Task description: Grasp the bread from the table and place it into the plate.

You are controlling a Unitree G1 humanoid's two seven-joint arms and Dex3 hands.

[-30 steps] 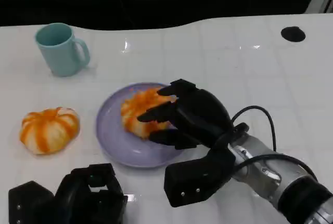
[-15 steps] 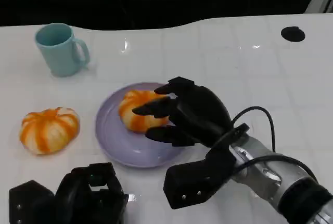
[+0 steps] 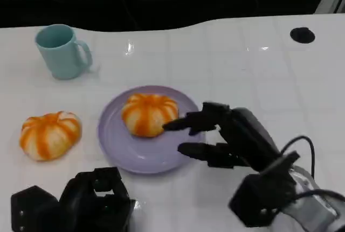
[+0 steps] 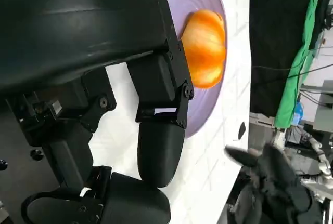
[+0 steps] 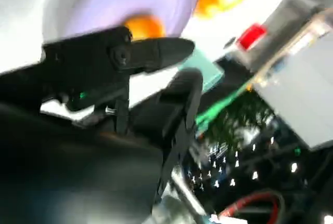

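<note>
An orange and white striped bread [image 3: 149,113] sat on the purple plate [image 3: 118,151], a bit toward the far side of it. The plate lay flat on the white tabletop [image 3: 242,70]. In the left wrist view the same bread [image 4: 205,47] showed as a round orange lump on the plate [image 4: 208,104].

The right hand [image 3: 229,138] hung over the near right edge of the plate. Its fingers [image 3: 191,122] were spread apart and pointed at the bread. One fingertip was just beside the bread, and I could not tell if it touched. The hand held nothing. A black cable [image 3: 299,146] looped up behind the right wrist. The right wrist view was blurry, but a black finger [image 5: 156,52] reached out over the purple plate [image 5: 135,0].

The left hand [image 3: 81,202] rested low at the near edge of the tabletop, close to the near left edge of the plate. Its fingers [image 4: 158,151] were curled in, with nothing in them.

A second striped bread [image 3: 50,134] lay on the tabletop to the left of the plate, not touching it. A light blue mug [image 3: 60,50] stood upright far back on the left. A small black round spot [image 3: 302,34] was on the tabletop far back on the right.
</note>
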